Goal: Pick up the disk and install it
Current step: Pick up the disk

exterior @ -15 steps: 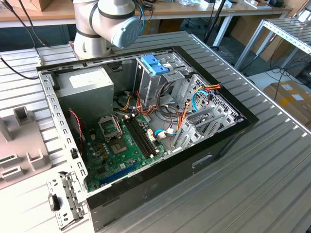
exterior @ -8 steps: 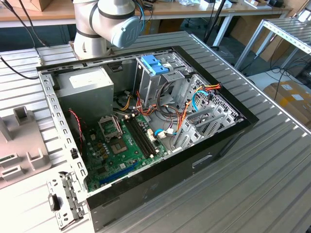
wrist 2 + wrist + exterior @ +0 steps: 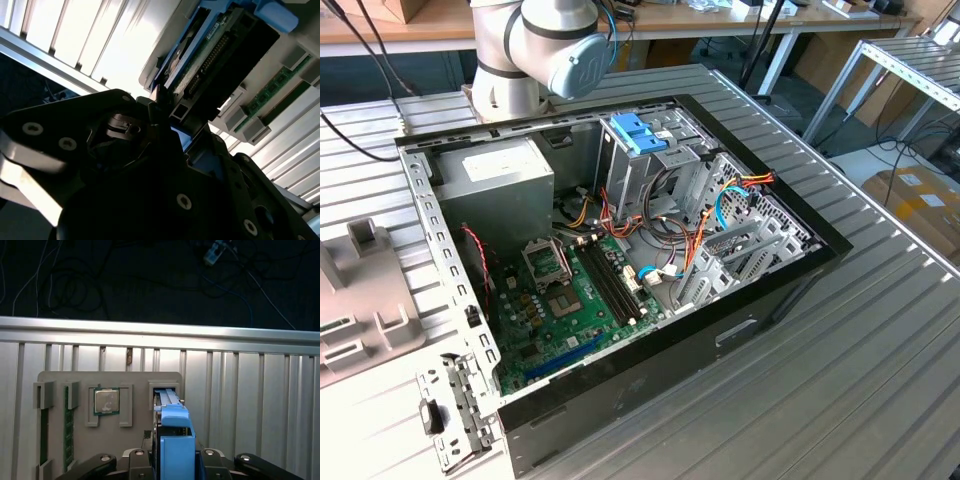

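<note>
The gripper (image 3: 175,462) has its jaws closed on the disk (image 3: 175,427), one either side of its blue rails. The disk stands on edge in a slot of the grey holder tray (image 3: 135,377) on the ribbed bench (image 3: 260,405). Near it in the tray sit a processor chip (image 3: 106,401) and a memory stick (image 3: 68,435). In the exterior view the open computer case (image 3: 790,275) waits, cables (image 3: 700,235) crowding beside its drive cage (image 3: 620,170).

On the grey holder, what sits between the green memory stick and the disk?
In the first wrist view, a processor chip lies in its square recess between the memory stick and the disk, on the grey holder.
</note>
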`<action>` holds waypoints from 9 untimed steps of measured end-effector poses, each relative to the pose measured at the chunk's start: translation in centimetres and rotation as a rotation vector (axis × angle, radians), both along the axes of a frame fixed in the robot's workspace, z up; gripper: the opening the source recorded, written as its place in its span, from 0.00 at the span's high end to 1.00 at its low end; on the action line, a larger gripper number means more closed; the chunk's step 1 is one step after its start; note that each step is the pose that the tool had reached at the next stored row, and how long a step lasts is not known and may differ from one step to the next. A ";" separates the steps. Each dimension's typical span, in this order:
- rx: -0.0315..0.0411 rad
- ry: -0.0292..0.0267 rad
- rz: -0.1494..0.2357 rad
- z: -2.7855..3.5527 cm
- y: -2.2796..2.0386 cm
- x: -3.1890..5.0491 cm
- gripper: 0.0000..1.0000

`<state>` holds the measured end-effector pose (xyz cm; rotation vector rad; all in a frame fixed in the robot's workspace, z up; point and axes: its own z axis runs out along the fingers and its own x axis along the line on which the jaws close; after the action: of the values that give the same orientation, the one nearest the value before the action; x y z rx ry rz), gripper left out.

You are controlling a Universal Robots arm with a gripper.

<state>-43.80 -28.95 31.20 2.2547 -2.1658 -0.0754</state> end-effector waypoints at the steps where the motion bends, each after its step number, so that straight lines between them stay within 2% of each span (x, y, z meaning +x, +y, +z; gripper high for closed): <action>1: -0.0001 0.0000 0.000 0.12 0.00 0.00 0.63; 9: 0.0000 0.0001 0.000 0.70 0.01 0.00 0.63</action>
<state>-43.80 -28.94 31.90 2.2545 -2.1659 -0.0754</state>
